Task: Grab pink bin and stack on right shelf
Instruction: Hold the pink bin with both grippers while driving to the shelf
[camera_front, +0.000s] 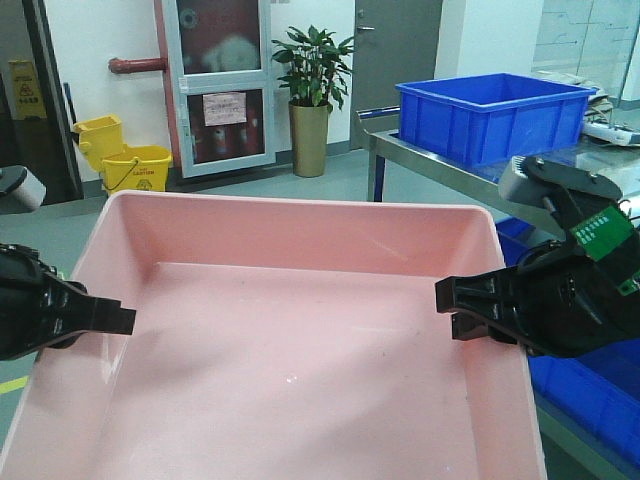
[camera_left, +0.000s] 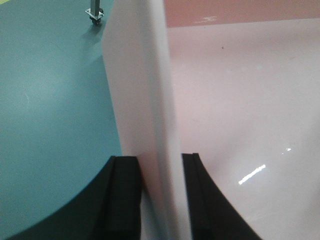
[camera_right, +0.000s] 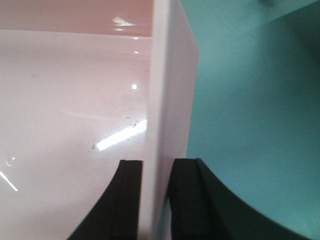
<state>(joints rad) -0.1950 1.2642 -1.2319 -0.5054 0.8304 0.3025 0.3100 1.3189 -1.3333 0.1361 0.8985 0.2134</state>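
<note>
a teal-green floor (camera_left: 50, 100) runs back to a white wall, with a yellow mop bucket (camera_front: 135, 165) at upper left, a potted plant (camera_front: 312, 95) at top centre and a blue crate (camera_front: 490, 115) on a metal table (camera_front: 400, 150) at upper right. the pink bin (camera_front: 290, 330), pale, shallow and glossy with rounded corners and a few dark specks inside, fills the lower half of the front view. the left gripper (camera_front: 105, 318) is clamped on its left wall and the right gripper (camera_front: 460, 305) on its right wall, each with one finger inside and one outside.
</note>
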